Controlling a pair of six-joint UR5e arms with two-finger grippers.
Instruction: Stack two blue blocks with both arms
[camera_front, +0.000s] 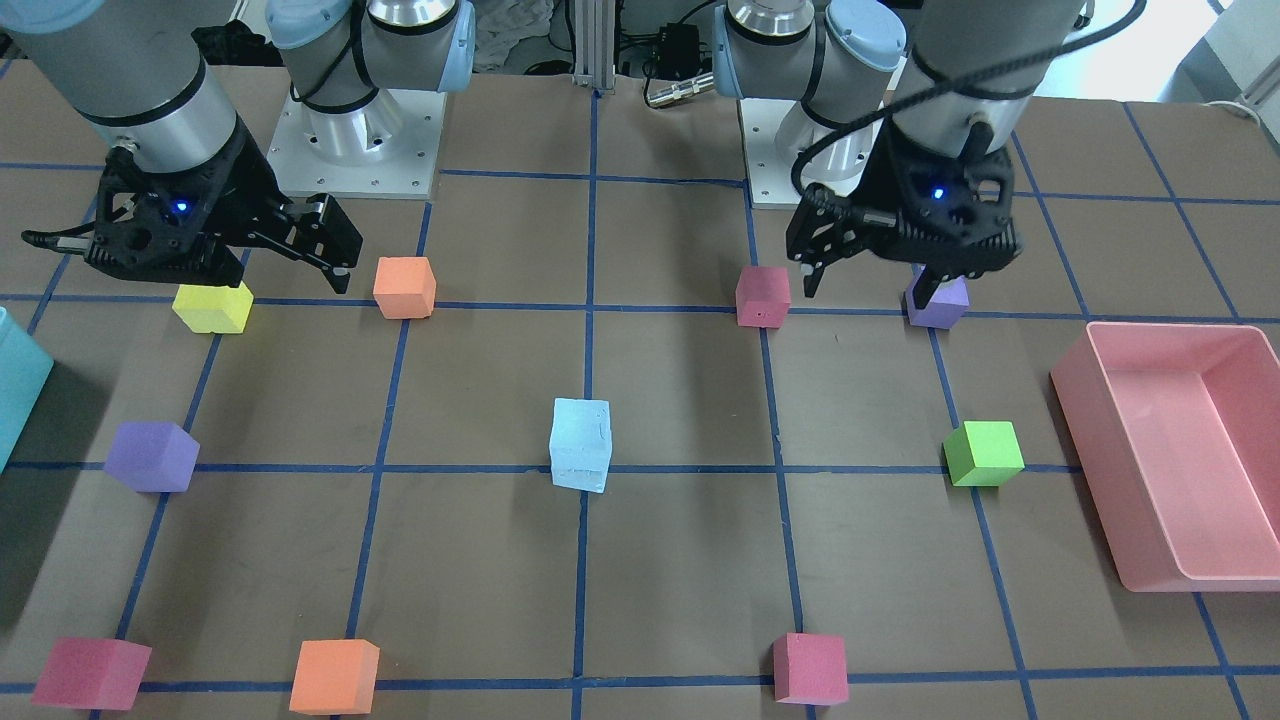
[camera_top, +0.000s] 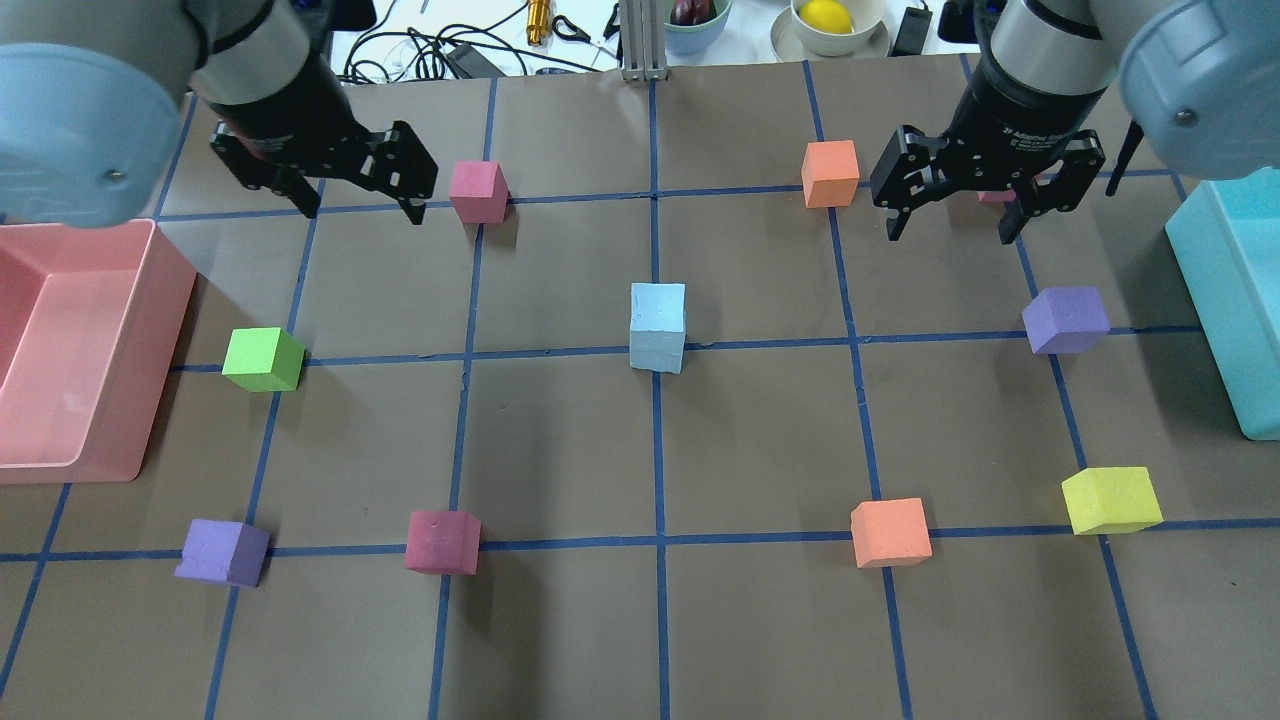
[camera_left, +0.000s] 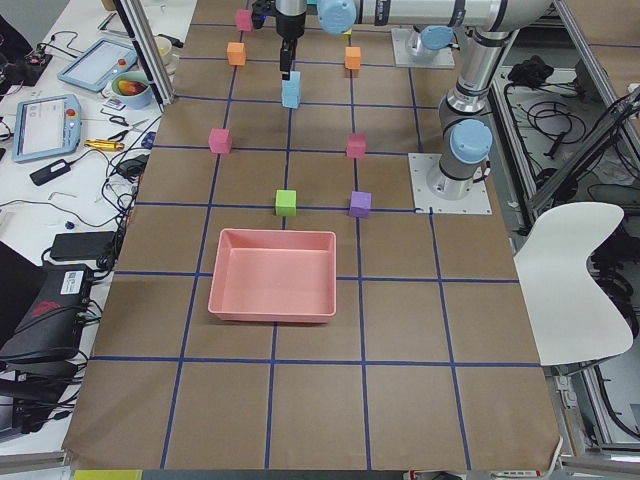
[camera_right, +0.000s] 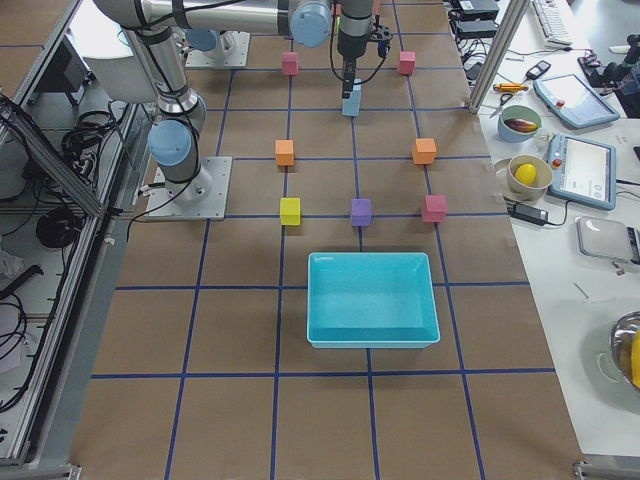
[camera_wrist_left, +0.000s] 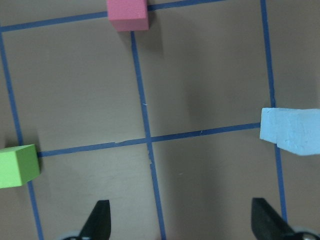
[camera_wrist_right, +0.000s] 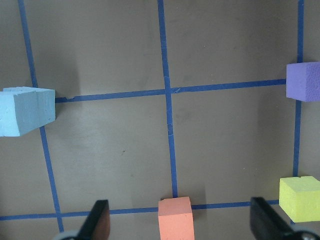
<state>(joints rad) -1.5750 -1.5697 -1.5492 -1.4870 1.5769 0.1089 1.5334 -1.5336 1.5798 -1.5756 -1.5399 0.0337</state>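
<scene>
Two grippers are hanging high above the tabletop, both empty. The left gripper is holding its jaws wide apart over the left half of the table. Its wrist view is showing both fingertips spread, with only brown surface and blue tape lines between them. The right gripper is likewise spread wide over the right half, well clear of every cube.

The two blue blocks are standing at the centre of the tabletop, one on top of the other, with the upper one sitting slightly askew on the lower. Neither gripper is touching them.

A green cube is lying between the stack and the left edge, just beside the pink bin at that edge. A purple cube is lying toward the right edge, near the teal bin.
</scene>
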